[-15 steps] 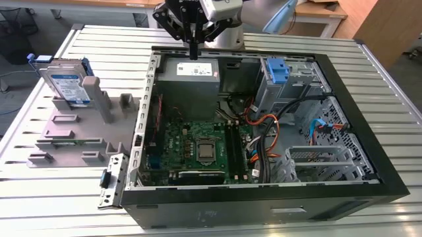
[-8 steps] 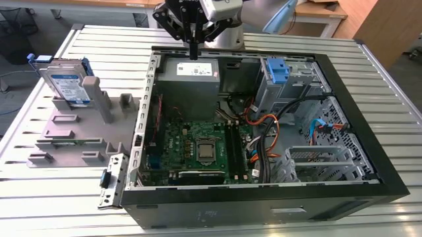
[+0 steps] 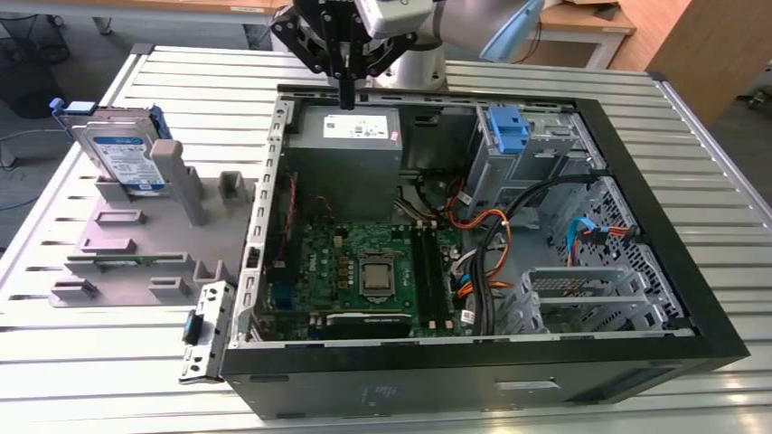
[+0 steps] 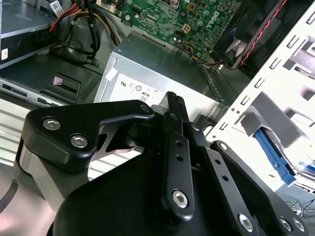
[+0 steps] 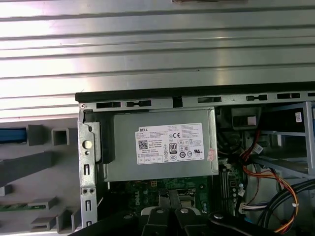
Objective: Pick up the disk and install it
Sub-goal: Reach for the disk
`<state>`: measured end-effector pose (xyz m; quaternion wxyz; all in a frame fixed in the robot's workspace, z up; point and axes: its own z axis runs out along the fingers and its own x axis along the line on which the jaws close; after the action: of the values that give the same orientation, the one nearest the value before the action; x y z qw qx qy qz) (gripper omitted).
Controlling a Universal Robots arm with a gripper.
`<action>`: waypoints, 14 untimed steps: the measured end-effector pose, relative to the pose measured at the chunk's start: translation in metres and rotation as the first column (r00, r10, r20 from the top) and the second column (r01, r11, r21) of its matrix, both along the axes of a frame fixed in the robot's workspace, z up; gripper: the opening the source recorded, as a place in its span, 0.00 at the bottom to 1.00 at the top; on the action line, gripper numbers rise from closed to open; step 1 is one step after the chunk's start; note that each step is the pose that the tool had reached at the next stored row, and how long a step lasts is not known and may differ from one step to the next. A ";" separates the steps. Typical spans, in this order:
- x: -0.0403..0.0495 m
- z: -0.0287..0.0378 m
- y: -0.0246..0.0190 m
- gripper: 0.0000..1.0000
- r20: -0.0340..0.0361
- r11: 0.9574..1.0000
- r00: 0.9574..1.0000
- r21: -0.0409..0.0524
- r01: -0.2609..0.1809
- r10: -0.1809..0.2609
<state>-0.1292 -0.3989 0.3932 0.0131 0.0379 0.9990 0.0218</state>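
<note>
The disk (image 3: 126,152) is a silver drive with a white-and-blue label and a blue frame. It stands upright in a slot of the grey holder (image 3: 133,240) at the exterior view's left, beside the open computer case (image 3: 483,353). Its blue edge (image 5: 12,135) shows in the first wrist view, and the blue frame (image 4: 272,153) in the second wrist view. My gripper (image 3: 346,93) hangs over the case's far edge, above the power supply, well to the right of the disk. Its black fingers (image 4: 173,105) are shut together with nothing between them.
The grey power supply box (image 5: 165,145) with a white sticker lies under the gripper. A green motherboard (image 3: 362,267) fills the case floor, with orange and black cables (image 3: 501,231) beside it. A blue latch (image 3: 509,128) sits on the metal drive cage (image 3: 549,149). The ribbed metal table (image 3: 181,72) surrounds the case.
</note>
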 end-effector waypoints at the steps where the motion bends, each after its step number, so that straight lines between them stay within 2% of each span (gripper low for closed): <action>1: -0.0004 0.0000 0.0000 0.11 0.000 1.000 1.000 0.000 0.000 0.000; 14: -0.0060 -0.0001 0.0000 0.11 0.000 1.000 1.000 0.000 0.000 0.000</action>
<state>-0.1353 -0.3989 0.3931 0.0131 0.0379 0.9990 0.0217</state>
